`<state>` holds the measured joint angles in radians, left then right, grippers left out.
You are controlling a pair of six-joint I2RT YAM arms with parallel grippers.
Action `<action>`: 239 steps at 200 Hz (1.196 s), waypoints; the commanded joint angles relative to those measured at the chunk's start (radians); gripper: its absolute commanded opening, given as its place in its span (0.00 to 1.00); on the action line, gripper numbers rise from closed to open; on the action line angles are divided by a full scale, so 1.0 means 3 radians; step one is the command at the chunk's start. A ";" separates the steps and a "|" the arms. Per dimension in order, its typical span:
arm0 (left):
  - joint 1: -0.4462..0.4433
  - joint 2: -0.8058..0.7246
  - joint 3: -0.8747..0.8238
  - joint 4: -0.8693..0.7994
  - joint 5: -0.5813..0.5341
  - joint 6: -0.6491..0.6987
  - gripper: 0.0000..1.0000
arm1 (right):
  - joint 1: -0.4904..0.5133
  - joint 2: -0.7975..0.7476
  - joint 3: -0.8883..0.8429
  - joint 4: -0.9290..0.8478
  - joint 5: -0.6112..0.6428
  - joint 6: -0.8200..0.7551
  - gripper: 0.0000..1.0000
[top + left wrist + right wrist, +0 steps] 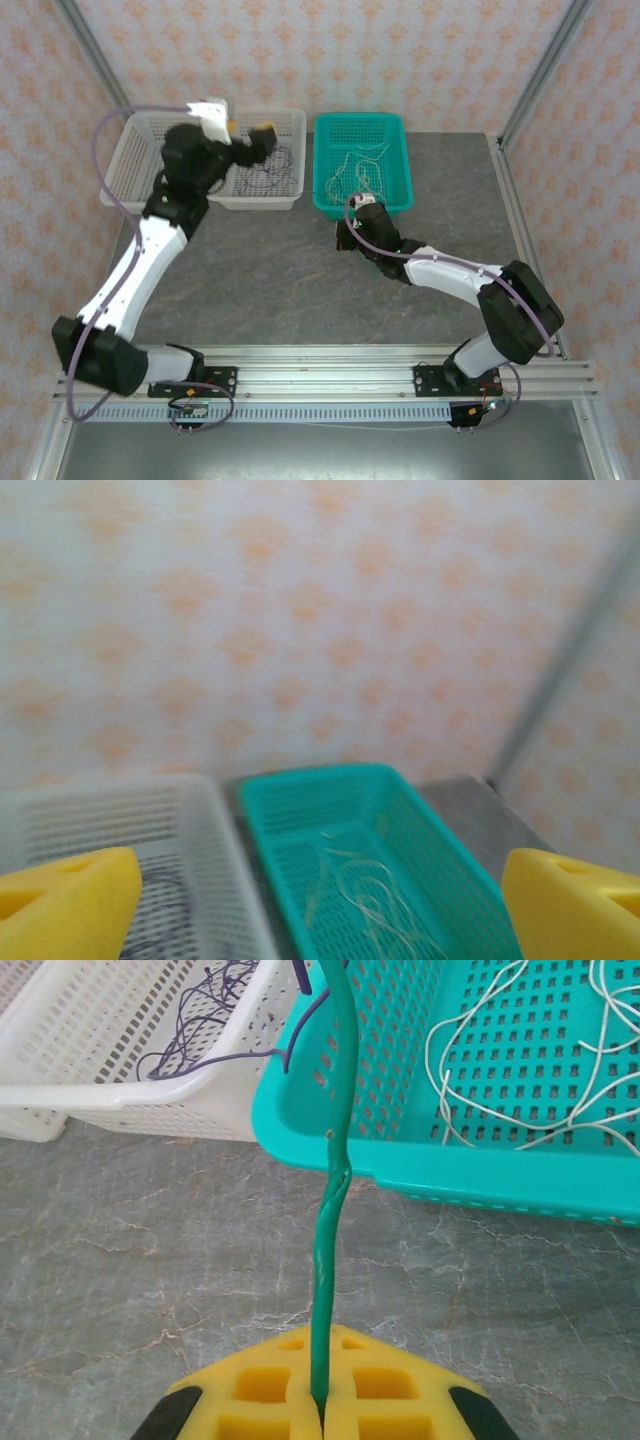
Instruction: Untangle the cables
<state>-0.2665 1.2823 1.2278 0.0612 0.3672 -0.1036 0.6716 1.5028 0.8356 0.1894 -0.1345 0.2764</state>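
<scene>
robot lab test cell; aluminium frame posts point(541, 70); patterned backdrop panels point(400, 60); arms point(140, 270) bolted to rail point(330, 372)

Teal plastic basket point(450, 1175), matt marbled table point(150, 1280), smooth green cable point(328, 1260)

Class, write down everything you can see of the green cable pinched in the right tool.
The green cable is one thin, smooth, plastic-looking strand. Its lower end is clamped between the shut yellow pads of the right tool. From there it rises nearly straight, with a kink midway, crossing in front of the rim of the teal basket and leaving the picture's top. Dark purple strands hang close beside its upper part; whether they touch it cannot be told.
</scene>
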 commanded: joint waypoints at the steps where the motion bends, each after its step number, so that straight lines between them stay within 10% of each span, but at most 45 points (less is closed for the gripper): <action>1: -0.0299 0.0027 -0.0564 0.0311 0.0372 0.0748 0.93 | 0.0011 -0.0024 0.0114 -0.0073 -0.0110 -0.0018 0.00; 62: -0.0456 0.0298 -0.1152 0.0884 0.0361 0.1078 0.90 | 0.0006 -0.0329 0.0060 -0.0067 -0.0249 0.0098 0.00; 167: -0.0676 0.1622 -0.0387 0.1474 -0.0396 0.0980 0.89 | 0.0006 -0.0417 0.0205 -0.0233 -0.0488 0.0252 0.00; 187: -0.0675 0.1759 -0.0228 0.1486 -0.0541 0.0916 0.73 | 0.0006 -0.0447 0.0213 -0.0262 -0.0453 0.0269 0.00; 217: -0.0664 0.1754 -0.0141 0.1475 -0.0789 0.0833 0.01 | 0.0002 -0.0471 0.0216 -0.0350 -0.0329 0.0309 0.00; 239: -0.0531 0.1666 0.0040 0.1156 -0.1088 0.0517 0.00 | 0.0001 -0.0481 0.0140 -0.0435 -0.0234 0.0286 0.00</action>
<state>-0.4641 1.8278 1.1637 0.4400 0.1707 0.1535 0.6716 1.3899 0.8646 0.0940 -0.2501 0.3485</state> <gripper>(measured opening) 0.038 0.062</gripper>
